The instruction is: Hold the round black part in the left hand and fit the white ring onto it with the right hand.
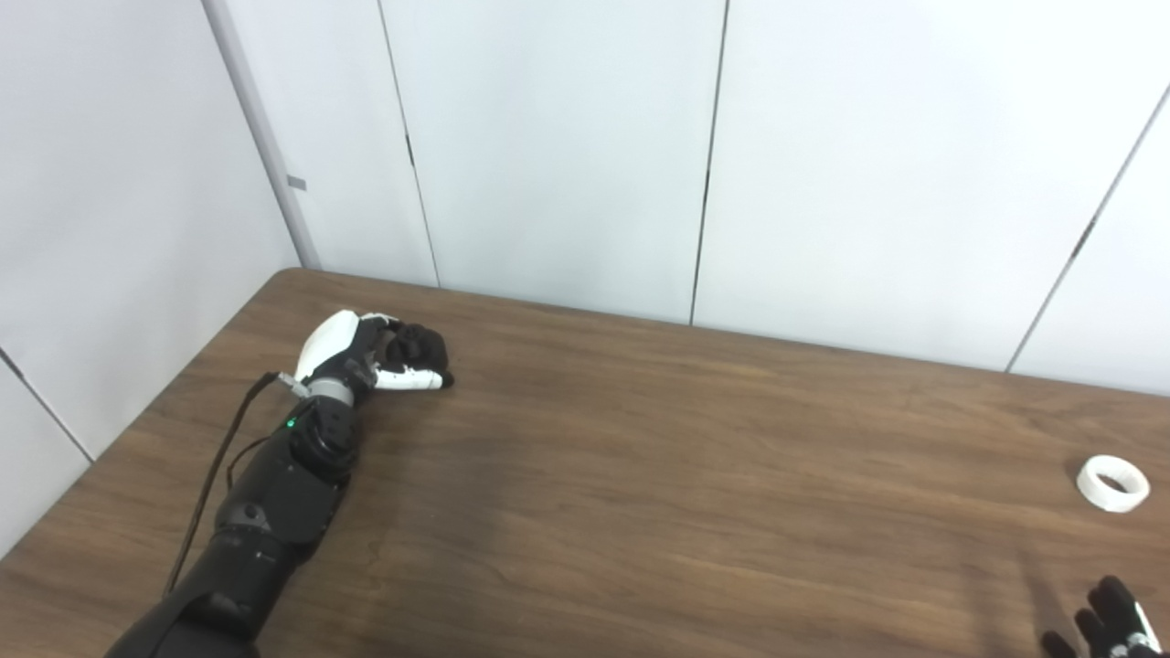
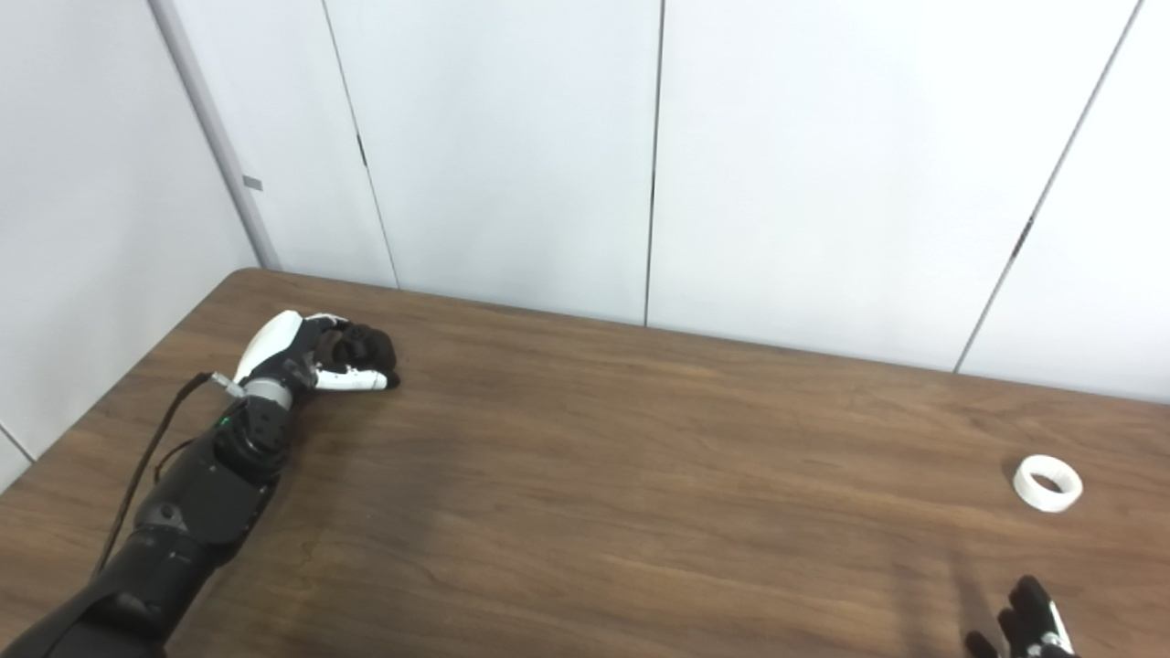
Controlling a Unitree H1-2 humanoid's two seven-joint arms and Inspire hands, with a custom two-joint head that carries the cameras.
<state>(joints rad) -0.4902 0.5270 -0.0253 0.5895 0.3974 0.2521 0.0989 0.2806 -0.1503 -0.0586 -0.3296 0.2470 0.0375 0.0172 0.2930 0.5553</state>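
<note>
Left eye view: the left hand (image 1: 379, 352) rests on the brown wood-grain tabletop (image 1: 640, 475), fingers curled around a dark round shape, likely the round black part (image 1: 416, 345). The white plastic ring (image 1: 1112, 483) lies untouched at far right.

Right eye view: only the fingertips of the right hand (image 2: 1028, 626) show, near the ring; its state cannot be told. Holding appears begun; fitting remains.

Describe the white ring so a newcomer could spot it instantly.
Start at the brown wooden table and go to its right end. The white ring lies flat there, alone on bare wood, just beyond the right hand. It is the only small white loose thing on the tabletop, with a round open centre.
</note>
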